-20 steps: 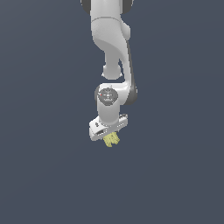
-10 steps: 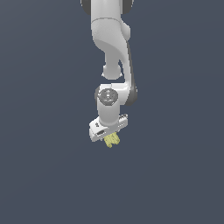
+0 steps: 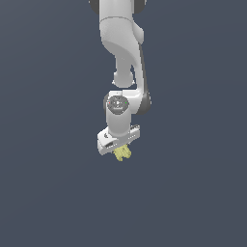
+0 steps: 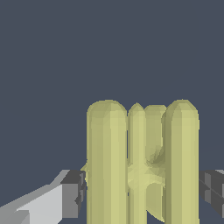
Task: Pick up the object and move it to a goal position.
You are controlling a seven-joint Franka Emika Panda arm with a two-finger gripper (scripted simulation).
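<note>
The object point(image 3: 122, 153) is a small pale-yellow ridged lump like a tiny bunch of bananas. It hangs just below the white gripper point(image 3: 120, 149) in the middle of the exterior view. In the wrist view the object point(image 4: 140, 166) fills the space between the two dark finger pads point(image 4: 74, 192), which press against its sides. The gripper is shut on the object, and the arm comes down to it from the frame's upper edge.
A plain dark grey-blue surface point(image 3: 48, 193) lies all around the gripper. No other objects, containers or edges show in either view.
The gripper and the object it holds have stayed in almost the same spot. No visible shift in the grip.
</note>
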